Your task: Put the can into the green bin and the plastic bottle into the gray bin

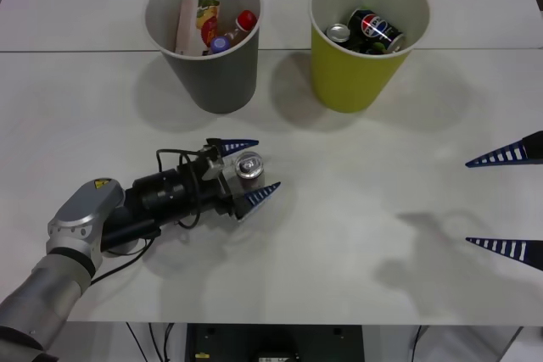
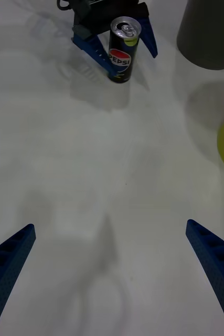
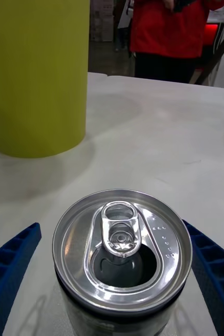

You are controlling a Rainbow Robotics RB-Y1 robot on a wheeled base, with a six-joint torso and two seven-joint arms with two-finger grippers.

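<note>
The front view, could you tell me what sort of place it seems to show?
Probably a robot test bench in a lab. A plain white table holds only a gray bin with bottles and a green bin with cans, while the left gripper has its jaws around a can.

I see a white bench [image 1: 339, 235] with a seam across the far side; soft shadows fall on it.
</note>
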